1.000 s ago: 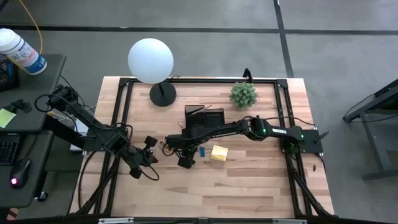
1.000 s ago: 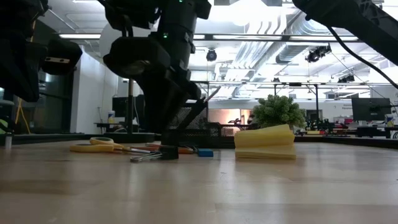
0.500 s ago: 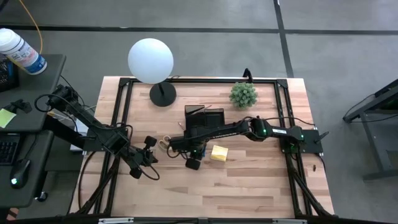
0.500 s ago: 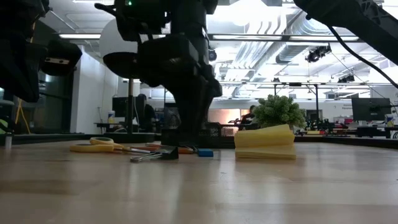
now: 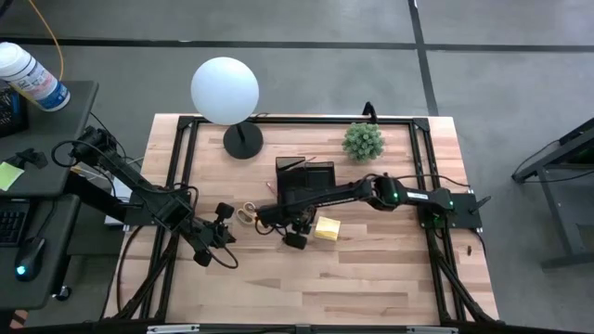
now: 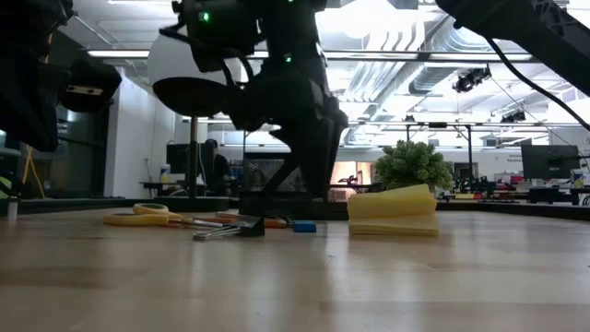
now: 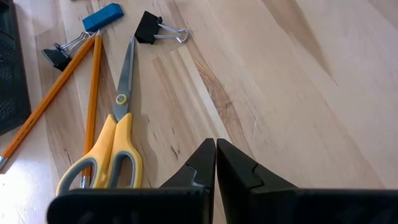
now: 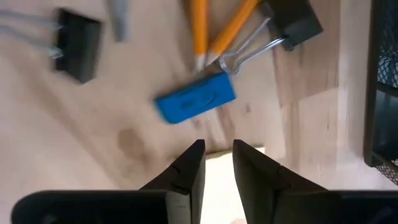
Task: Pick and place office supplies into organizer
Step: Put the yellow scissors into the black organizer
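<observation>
My right gripper (image 8: 217, 146) points straight down above the table, its fingers a little apart with nothing between them, just beside the small blue eraser (image 8: 194, 96). Two orange pencils (image 8: 200, 25) and two black clips (image 8: 78, 43) lie by the eraser. The yellow sticky-note pad (image 5: 327, 228) lies flat to the right of the gripper (image 5: 295, 239). The black organizer (image 5: 302, 181) stands behind it. My left gripper (image 7: 216, 149) is shut and empty, hanging near the yellow-handled scissors (image 7: 115, 143), which lie flat.
A white globe lamp (image 5: 225, 90) on a black base stands at the far left and a green plant (image 5: 363, 141) at the far right. Bare wooden tabletop (image 5: 353, 278) stretches along the near side. The organizer's mesh wall (image 8: 385, 81) is close to my right gripper.
My right gripper has moved toward the table's right edge, closer to the sticky-note pad, and has tipped until it points straight down. The supplies on the table lie where they were.
</observation>
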Robot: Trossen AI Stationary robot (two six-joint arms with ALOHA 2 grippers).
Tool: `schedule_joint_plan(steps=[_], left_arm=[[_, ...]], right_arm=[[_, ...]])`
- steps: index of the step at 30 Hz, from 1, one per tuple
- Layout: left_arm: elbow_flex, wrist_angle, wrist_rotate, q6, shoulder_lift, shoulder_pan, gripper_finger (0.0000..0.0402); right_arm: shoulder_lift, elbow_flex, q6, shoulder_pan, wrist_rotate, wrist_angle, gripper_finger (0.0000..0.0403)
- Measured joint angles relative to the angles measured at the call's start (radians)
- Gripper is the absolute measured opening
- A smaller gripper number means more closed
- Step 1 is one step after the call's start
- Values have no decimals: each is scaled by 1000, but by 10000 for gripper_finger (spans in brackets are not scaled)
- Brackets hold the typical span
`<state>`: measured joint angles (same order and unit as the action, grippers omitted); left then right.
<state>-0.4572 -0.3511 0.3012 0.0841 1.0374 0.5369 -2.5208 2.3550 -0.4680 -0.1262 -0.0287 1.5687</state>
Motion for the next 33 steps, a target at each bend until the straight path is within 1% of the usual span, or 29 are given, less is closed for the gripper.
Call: schedule_joint_plan(steps=[8,12,17,22,27,30,33], left_arm=[[0,-2,0,4,0,0,5],[0,-4,0,18,0,0,5],[0,-4,0,18,0,0,5],[0,-3,0,18,0,0,5],[0,-3,0,18,0,0,5],[0,-3,11,-23,0,0,5],[0,0,64,-83,0,0,5]], right_arm=[[18,1,-3,-36,-29,1,79],[18,1,-3,-79,-38,2,79],[18,0,-42,-138,-90,2,79],[18,0,-86,-189,-174,2,79],[18,0,-143,-210,-188,2,78],[18,0,-161,-226,-222,3,78],[18,0,-168,-247,-251,3,78]])
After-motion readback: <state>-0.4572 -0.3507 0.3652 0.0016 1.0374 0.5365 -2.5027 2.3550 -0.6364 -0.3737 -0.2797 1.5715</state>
